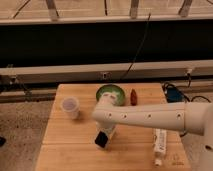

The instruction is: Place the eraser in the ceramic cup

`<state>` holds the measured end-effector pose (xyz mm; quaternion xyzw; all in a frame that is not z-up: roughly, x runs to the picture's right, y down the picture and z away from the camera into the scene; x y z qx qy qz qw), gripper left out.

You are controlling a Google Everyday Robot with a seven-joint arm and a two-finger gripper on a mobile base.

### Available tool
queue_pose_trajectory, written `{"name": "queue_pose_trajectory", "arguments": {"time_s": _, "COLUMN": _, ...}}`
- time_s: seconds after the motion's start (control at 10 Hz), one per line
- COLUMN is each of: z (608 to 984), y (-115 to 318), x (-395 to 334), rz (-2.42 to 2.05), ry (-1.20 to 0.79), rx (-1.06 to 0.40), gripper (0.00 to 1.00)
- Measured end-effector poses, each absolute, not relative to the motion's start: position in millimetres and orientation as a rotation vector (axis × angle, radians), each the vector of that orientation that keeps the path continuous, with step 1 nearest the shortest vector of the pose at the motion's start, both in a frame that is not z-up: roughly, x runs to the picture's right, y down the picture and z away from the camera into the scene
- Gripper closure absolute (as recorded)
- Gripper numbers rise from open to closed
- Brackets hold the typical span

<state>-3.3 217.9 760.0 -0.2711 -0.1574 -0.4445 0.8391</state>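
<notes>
The ceramic cup (70,106) is small and white and stands upright on the left part of the wooden table (65,150). My white arm reaches in from the right, and the gripper (103,136) points down at the table's middle, right of the cup. The eraser (101,140), a small black block, sits tilted at the gripper's tip and seems held just above the table. A white rectangular block (111,132) lies farther back to the right, partly hidden by the arm.
A green bowl (111,93) stands at the back middle, just behind my arm. A small red object (133,96) is to its right. A white tube (160,143) lies at the front right. A blue object with cables (172,93) is past the right edge.
</notes>
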Motion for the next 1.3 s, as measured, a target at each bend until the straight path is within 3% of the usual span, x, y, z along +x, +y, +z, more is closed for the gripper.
{"name": "queue_pose_trajectory", "arguments": {"time_s": 1.3, "z": 738.1, "y": 103.4, "x": -27.8, "rz": -0.996, "ry": -0.265, "rx": -0.549, "gripper": 1.00}}
